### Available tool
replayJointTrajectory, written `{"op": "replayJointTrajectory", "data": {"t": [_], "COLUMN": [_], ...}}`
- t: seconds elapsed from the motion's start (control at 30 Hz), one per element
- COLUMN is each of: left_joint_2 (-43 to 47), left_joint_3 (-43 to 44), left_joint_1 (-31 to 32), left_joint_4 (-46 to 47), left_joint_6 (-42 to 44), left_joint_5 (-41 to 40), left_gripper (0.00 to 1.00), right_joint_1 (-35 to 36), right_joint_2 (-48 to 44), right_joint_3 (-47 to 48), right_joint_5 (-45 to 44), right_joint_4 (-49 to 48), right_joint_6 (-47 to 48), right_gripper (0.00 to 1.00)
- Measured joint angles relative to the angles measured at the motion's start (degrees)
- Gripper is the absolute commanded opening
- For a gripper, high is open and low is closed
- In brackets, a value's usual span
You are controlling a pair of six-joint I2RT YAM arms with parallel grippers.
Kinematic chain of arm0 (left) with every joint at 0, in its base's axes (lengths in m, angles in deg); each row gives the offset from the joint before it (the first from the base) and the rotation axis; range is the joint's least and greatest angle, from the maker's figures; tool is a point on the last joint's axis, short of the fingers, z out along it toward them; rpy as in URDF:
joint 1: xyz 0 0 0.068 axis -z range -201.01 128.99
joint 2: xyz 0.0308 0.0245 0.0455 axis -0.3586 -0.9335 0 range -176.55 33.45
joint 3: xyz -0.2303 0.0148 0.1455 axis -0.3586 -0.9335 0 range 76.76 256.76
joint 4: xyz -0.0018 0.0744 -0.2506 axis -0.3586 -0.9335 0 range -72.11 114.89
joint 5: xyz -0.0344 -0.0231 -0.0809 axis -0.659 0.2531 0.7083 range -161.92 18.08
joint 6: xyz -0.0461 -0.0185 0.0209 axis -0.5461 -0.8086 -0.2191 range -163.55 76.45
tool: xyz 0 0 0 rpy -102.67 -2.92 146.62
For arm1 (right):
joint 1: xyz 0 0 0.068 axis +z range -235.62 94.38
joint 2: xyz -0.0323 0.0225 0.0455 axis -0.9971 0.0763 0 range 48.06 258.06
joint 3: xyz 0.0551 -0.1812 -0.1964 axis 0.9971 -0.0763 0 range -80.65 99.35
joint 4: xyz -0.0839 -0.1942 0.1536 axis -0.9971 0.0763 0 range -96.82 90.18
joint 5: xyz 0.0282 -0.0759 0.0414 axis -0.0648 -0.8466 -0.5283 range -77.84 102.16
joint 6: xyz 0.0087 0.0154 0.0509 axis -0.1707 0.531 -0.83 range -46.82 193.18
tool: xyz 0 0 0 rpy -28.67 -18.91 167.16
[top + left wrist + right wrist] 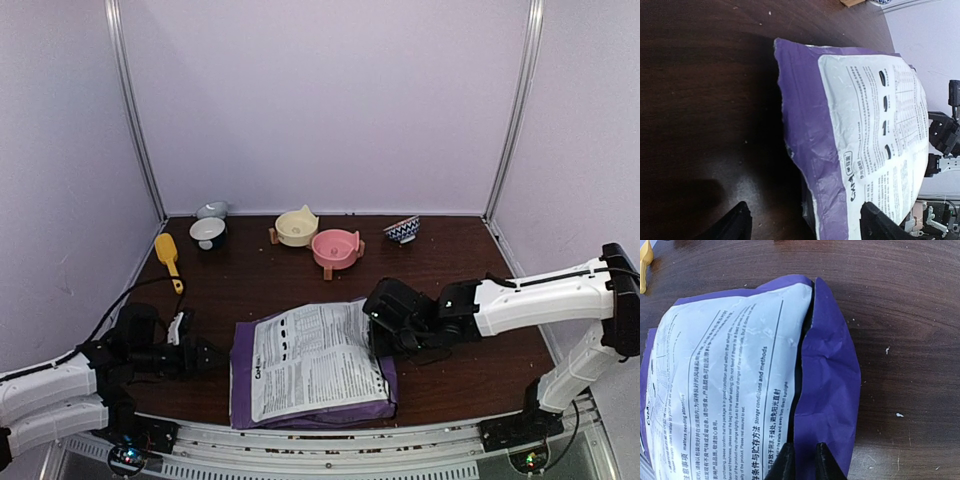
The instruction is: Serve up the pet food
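A purple bag (310,365) lies flat near the table's front, its white printed label facing up. The pet food itself does not show. My left gripper (215,355) sits low at the bag's left edge. In the left wrist view this gripper (805,217) is open, one finger over the bare table and the other over the bag's (865,125) label. My right gripper (380,320) is at the bag's right edge. In the right wrist view its (802,460) fingers stand close together on the purple side fold of the bag (830,380).
A yellow scoop (168,258) lies at the back left. Along the back stand a dark bowl (208,232), a cream bowl (297,227), a pink bowl (335,246) and a blue-patterned bowl (402,229). Walls enclose the table on three sides.
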Motion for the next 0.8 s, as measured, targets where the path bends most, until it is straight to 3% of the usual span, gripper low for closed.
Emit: {"op": "replayJointTrajectory", "data": {"t": [0.17,0.4,0.5,0.57,0.67,0.8], "left_joint_2": [-4.28,-14.93,-18.69,-21.05,-24.11,-25.03], "left_joint_3": [-0.02,0.15,1.22,2.19,4.02,6.99], "left_joint_1": [2.78,7.96,9.05,9.84,10.75,11.15], "left_joint_4": [6.08,11.67,14.23,15.61,16.65,14.62], "left_joint_6": [-2.89,-4.98,-5.22,-5.4,-5.33,-3.43], "left_joint_5": [-0.04,-0.22,0.11,0.5,1.14,0.7], "left_gripper": [0.74,0.6,0.47,0.24,0.03,0.0], "right_joint_1": [0.0,0.0,0.0,0.0,0.0,-0.48], "right_joint_2": [0.17,-0.2,-0.5,-0.61,-0.68,-0.68], "right_joint_3": [-0.11,-0.48,-0.72,-0.83,-0.92,-1.2], "right_joint_5": [0.04,-0.07,-0.28,-0.39,-0.55,-1.18], "right_joint_4": [-0.39,-0.72,-0.76,-0.79,-0.76,-0.66], "right_joint_6": [-0.28,-0.7,-1.07,-1.18,-1.16,-1.09], "right_gripper": [0.17,0.16,0.16,0.16,0.09,0.0]}}
